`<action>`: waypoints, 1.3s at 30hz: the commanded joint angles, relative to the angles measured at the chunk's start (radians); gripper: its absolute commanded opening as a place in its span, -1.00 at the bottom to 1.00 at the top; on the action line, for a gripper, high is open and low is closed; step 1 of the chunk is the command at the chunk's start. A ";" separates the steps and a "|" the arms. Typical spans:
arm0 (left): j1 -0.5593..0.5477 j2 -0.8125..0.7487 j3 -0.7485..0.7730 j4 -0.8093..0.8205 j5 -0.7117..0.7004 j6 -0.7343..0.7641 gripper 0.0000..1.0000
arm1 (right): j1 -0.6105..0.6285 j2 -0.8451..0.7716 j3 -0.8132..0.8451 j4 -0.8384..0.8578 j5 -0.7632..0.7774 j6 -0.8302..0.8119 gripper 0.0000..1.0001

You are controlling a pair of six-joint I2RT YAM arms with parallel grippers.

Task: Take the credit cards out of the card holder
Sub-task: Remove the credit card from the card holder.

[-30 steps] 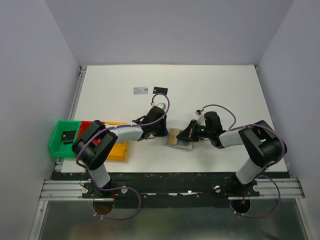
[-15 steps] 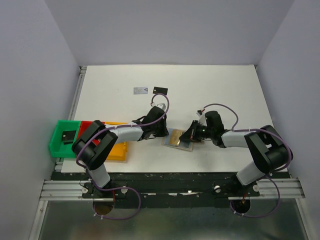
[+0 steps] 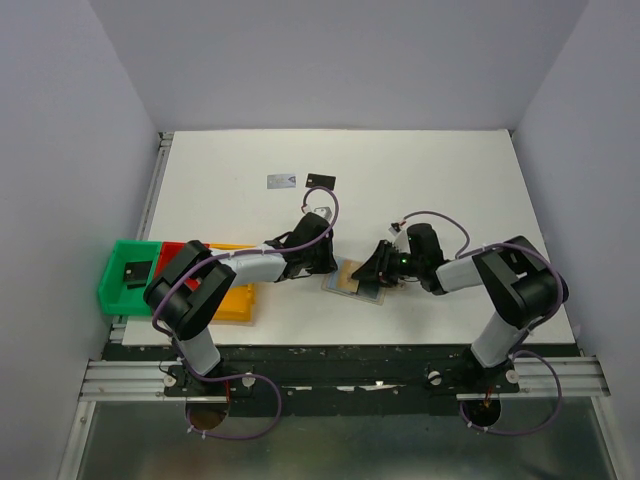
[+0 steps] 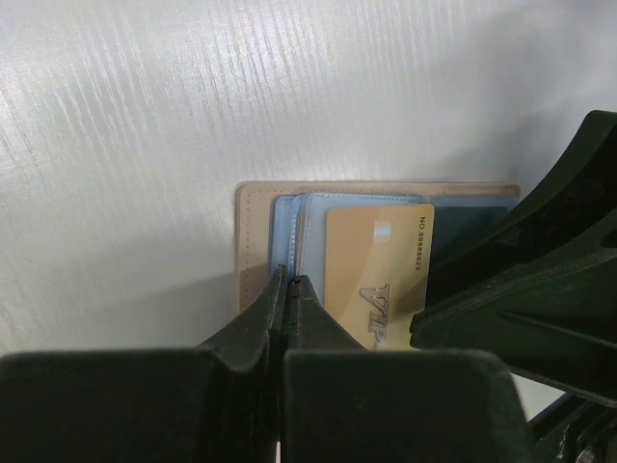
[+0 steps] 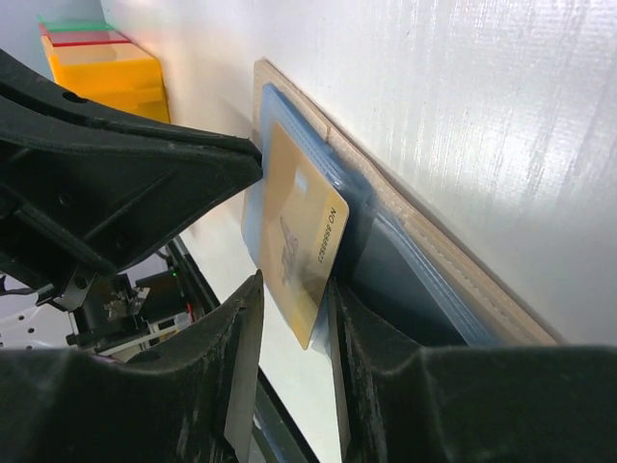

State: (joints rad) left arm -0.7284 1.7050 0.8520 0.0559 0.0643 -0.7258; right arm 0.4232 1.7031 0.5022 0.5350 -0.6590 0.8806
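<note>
The card holder (image 3: 352, 279) lies open on the table, with a tan border (image 4: 254, 236) and light-blue panels. My left gripper (image 4: 287, 281) is shut on the edge of a blue panel and pins it down. A gold credit card (image 4: 379, 275) sticks partway out of a pocket. My right gripper (image 5: 296, 289) is open, and the free corner of the gold card (image 5: 301, 236) stands between its fingers. Further back lie a silvery card (image 3: 281, 181) and a black card (image 3: 320, 180). Another black card (image 3: 133, 271) rests in the green bin.
A green bin (image 3: 112, 283), a red bin (image 3: 172, 256) and a yellow bin (image 3: 238, 303) stand in a row at the table's left front edge. The two grippers nearly touch over the holder; the left gripper's black body (image 5: 116, 183) fills the right wrist view's left side.
My right gripper has gone from shut to open around the gold card and has shifted slightly left, back toward the holder. The left gripper has stayed shut in place.
</note>
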 commanded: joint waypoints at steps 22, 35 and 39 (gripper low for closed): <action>-0.006 0.041 -0.030 -0.074 -0.014 0.002 -1.00 | -0.017 0.018 -0.063 0.235 -0.048 0.089 -0.61; -0.006 0.045 -0.025 -0.073 -0.011 0.005 -1.00 | -0.029 0.003 -0.071 0.223 -0.065 0.083 -0.54; -0.008 0.051 -0.019 -0.071 0.000 0.011 -1.00 | -0.029 0.039 -0.057 0.214 -0.071 0.087 -0.28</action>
State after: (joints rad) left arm -0.7277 1.7077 0.8520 0.0601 0.0639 -0.7269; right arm 0.3996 1.7103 0.4309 0.7170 -0.7036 0.9707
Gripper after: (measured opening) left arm 0.028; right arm 0.330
